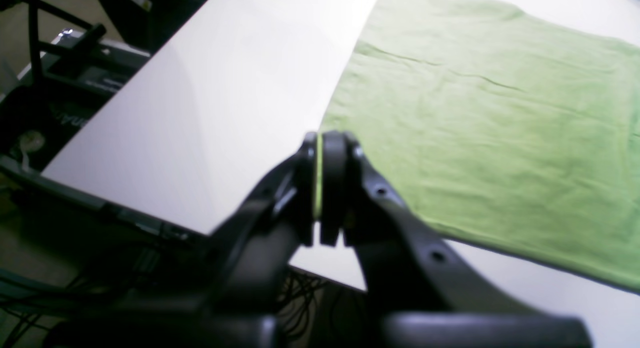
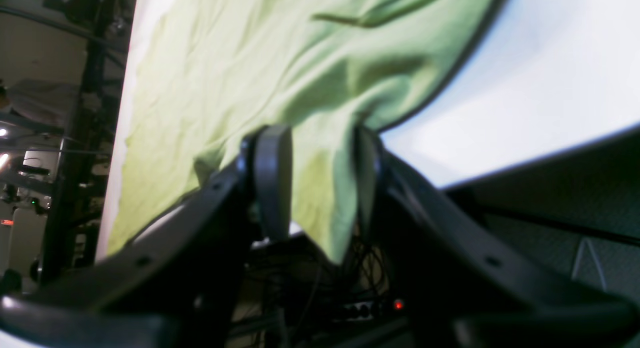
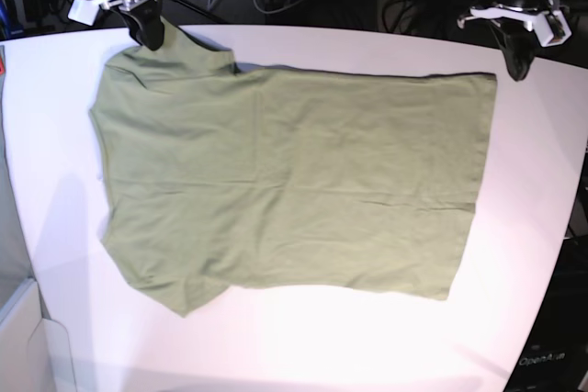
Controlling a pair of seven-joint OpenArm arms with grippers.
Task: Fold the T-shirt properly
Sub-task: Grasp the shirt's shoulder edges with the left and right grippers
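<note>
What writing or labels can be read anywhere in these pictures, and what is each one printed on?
"OpenArm": pale lettering on the dark surface at the base view's bottom right corner.
Faint lettering on the dark gear beside the table in the left wrist view: too blurred to read.
T-shirt: no print visible.

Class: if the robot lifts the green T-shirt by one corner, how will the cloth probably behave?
Probably floppy: the T-shirt already sags in folds between the right hand's fingers. Likely light, since it is thin and wrinkles easily. It may drag across the smooth table rather than stay flat.
</note>
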